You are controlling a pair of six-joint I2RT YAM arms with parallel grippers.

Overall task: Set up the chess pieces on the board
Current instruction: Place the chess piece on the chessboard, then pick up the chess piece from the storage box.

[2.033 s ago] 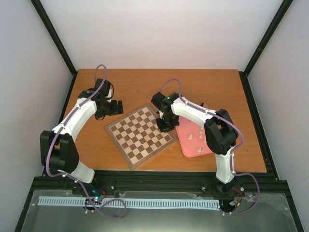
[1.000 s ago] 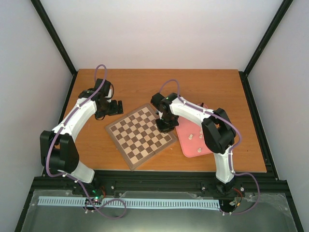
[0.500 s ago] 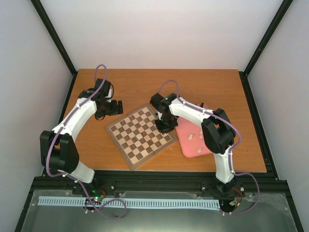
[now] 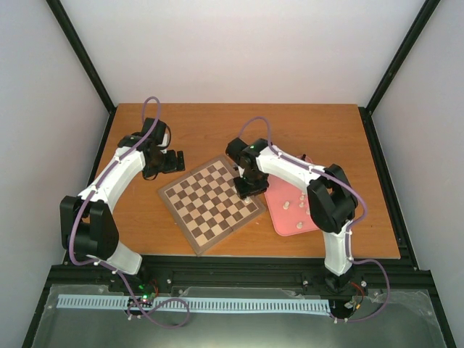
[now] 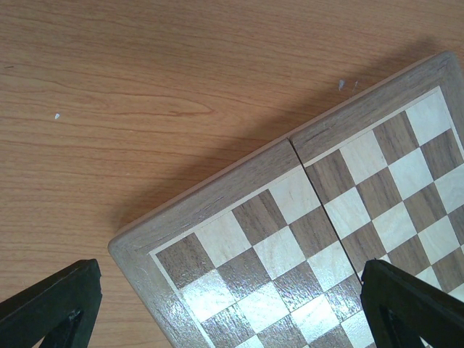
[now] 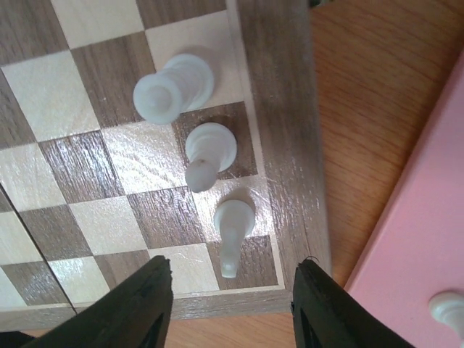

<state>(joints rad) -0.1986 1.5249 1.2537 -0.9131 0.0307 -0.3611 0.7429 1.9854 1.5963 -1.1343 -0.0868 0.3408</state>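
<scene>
The board (image 4: 210, 201) lies tilted in the middle of the table. Three cream-white chess pieces stand in its right edge row: a tall one (image 6: 174, 88), a middle one (image 6: 209, 151) and a slim one (image 6: 233, 232). My right gripper (image 6: 233, 279) hangs just above the slim piece, open, with its fingers (image 6: 145, 304) well clear on either side. In the top view the right gripper (image 4: 246, 188) sits at the board's right edge. My left gripper (image 5: 228, 290) is open and empty over the table just behind the board's left corner (image 5: 145, 254); the top view shows the left gripper (image 4: 177, 161) there too.
A pink tray (image 4: 279, 217) lies right of the board, close to its edge, with a few loose white pieces (image 4: 287, 205) on it. The tray's rim (image 6: 420, 239) and one piece (image 6: 446, 308) show in the right wrist view. Bare wooden table surrounds the board.
The right gripper's jaws have spread apart and left the slim white piece standing on the edge row. The right arm has barely shifted. The left arm has not moved.
</scene>
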